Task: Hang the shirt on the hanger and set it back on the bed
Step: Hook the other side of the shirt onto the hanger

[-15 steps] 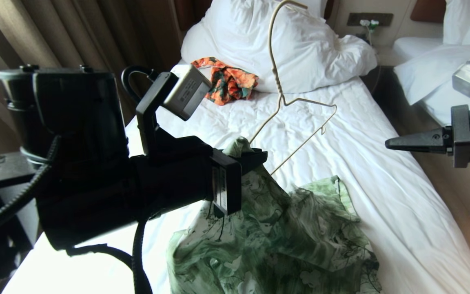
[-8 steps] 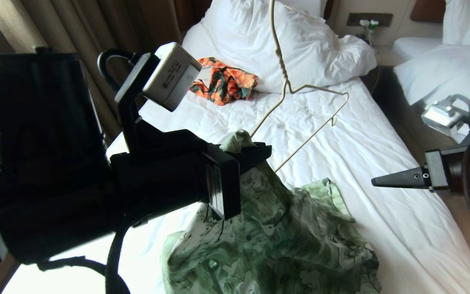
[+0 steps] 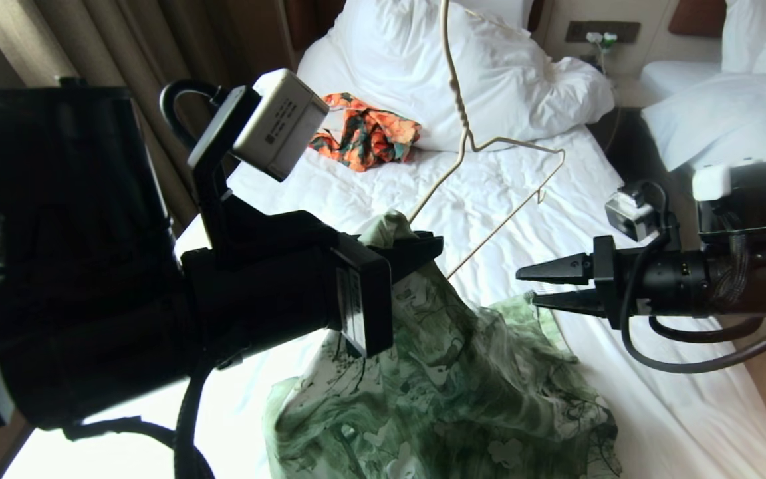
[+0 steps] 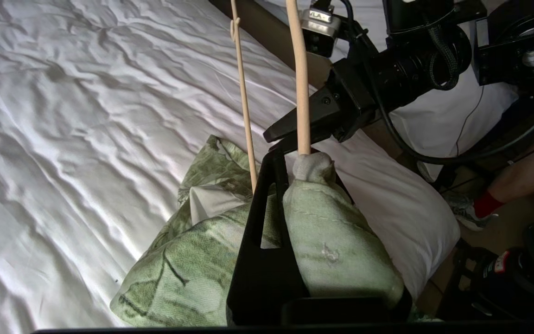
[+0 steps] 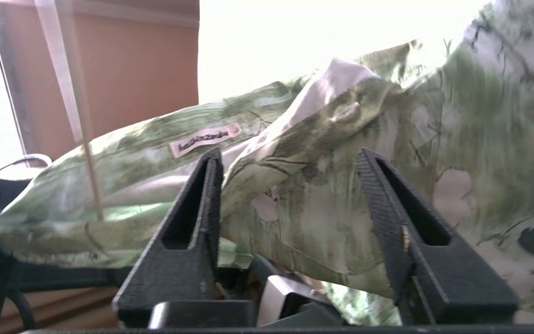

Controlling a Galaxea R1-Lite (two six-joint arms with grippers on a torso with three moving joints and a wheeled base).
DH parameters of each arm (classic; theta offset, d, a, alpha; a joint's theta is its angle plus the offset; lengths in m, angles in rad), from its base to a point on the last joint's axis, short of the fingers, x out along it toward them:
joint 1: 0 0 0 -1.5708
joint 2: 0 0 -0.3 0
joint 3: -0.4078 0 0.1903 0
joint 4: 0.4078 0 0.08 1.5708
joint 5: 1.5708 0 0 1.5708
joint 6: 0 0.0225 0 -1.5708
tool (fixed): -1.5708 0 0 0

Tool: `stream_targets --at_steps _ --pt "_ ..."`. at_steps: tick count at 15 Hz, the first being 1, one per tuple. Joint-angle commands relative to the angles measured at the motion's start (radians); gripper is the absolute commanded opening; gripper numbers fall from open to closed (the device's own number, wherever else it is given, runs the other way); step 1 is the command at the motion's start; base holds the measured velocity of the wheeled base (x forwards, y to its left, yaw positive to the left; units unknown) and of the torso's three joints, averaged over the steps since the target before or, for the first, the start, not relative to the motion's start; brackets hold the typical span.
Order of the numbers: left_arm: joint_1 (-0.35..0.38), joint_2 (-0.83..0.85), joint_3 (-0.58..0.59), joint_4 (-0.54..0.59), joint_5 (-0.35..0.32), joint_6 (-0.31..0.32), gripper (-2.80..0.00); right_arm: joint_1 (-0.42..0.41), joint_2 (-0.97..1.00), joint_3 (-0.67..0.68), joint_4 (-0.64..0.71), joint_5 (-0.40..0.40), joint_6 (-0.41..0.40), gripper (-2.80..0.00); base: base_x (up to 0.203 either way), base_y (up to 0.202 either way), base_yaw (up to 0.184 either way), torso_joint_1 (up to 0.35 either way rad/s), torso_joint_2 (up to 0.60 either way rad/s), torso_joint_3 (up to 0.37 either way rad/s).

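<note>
The light green printed shirt [image 3: 449, 386] hangs crumpled from my left gripper [image 3: 423, 249] down onto the bed [image 3: 370, 199]. That gripper [image 4: 304, 167] is shut on a bunched shoulder of the shirt [image 4: 179, 260]. The cream wire hanger [image 4: 300, 93] pokes out of that bunch. In the head view the hanger [image 3: 464, 126] rises tilted above the sheet, its hook out of view. My right gripper [image 3: 529, 287] is open and level, pointing at the shirt's raised edge from the right. In its own view the right gripper [image 5: 290, 157] stands just short of the shirt [image 5: 322, 204].
A big white pillow [image 3: 389, 60] and an orange floral garment [image 3: 370, 136] lie at the bed's head. A second white bed [image 3: 709, 113] stands across a narrow gap on the right. Curtains [image 3: 124, 53] hang to the left. A person's leg [image 4: 517, 181] shows beside the bed.
My right gripper has swung in from the right edge towards the shirt and opened its jaws. The left gripper lifted the shirt and hanger a little, then held still.
</note>
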Motion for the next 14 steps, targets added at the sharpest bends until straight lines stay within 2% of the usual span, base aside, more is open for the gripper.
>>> stream_targets --at_steps 1,3,5,14 --pt "0.002 0.003 -0.002 -0.004 0.001 0.000 -2.80 0.041 0.055 -0.002 -0.003 -0.028 0.066 0.00 0.000 0.000 0.000 0.000 0.00 0.000" --pt "0.002 0.001 -0.002 -0.006 0.003 0.000 -2.80 0.071 0.076 -0.010 -0.004 -0.081 0.123 0.00 0.000 0.000 0.000 0.000 0.00 0.000" --pt "0.002 0.001 -0.002 -0.006 0.003 0.000 -2.80 0.087 0.077 -0.015 -0.005 -0.086 0.160 0.00 0.000 0.000 0.000 0.000 0.00 0.000" --pt "0.004 -0.006 0.001 -0.006 0.015 0.001 -2.80 0.121 0.111 -0.070 -0.009 -0.089 0.200 0.00 0.000 0.000 0.000 0.000 0.00 0.000"
